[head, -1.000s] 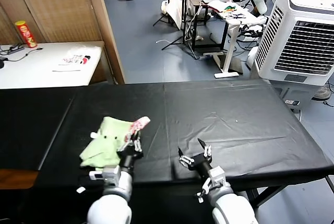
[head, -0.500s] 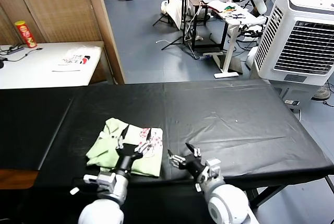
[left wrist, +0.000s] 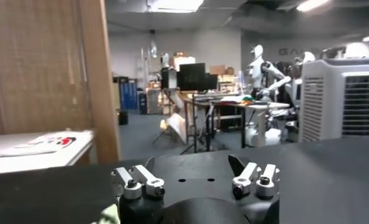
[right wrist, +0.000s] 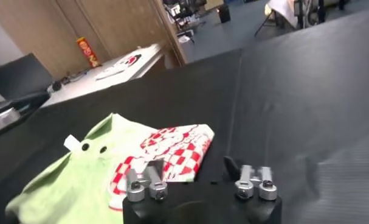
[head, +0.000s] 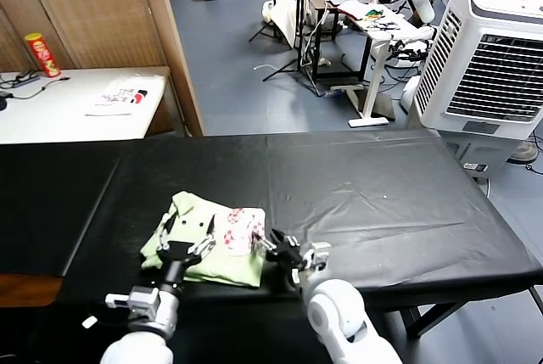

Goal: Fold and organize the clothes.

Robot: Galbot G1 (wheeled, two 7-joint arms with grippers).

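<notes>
The shirt (head: 208, 241) is lying folded on the black table (head: 382, 203), in the lower left part of the head view, with its collar pointing to the upper left and the pink-red patterned patch (head: 240, 230) showing on its right side. The left gripper (head: 185, 230) is hanging over the left half of the shirt — its 2 fingers are spread wide and nothing is between them, so it is released. The left wrist view is showing the same: the left gripper (left wrist: 196, 182) is standing open with only the black table behind it. The right gripper (head: 273, 245) is sitting at the right edge of the shirt, just beside the patch, low in the middle of the head view. In the right wrist view the right gripper (right wrist: 196, 182) is partly open with its fingers apart, and the shirt (right wrist: 93, 176) is lying just in front of it with the checkered patch (right wrist: 172, 152) nearest; I cannot tell if the fingers are touching the cloth, but the patch's edge is showing between them. In the upper left of the head view a white table (head: 59, 109) is carrying a red can (head: 41, 54) and a white printed packet (head: 119, 97) — a large white cooler (head: 488, 58) is standing in the upper right.
</notes>
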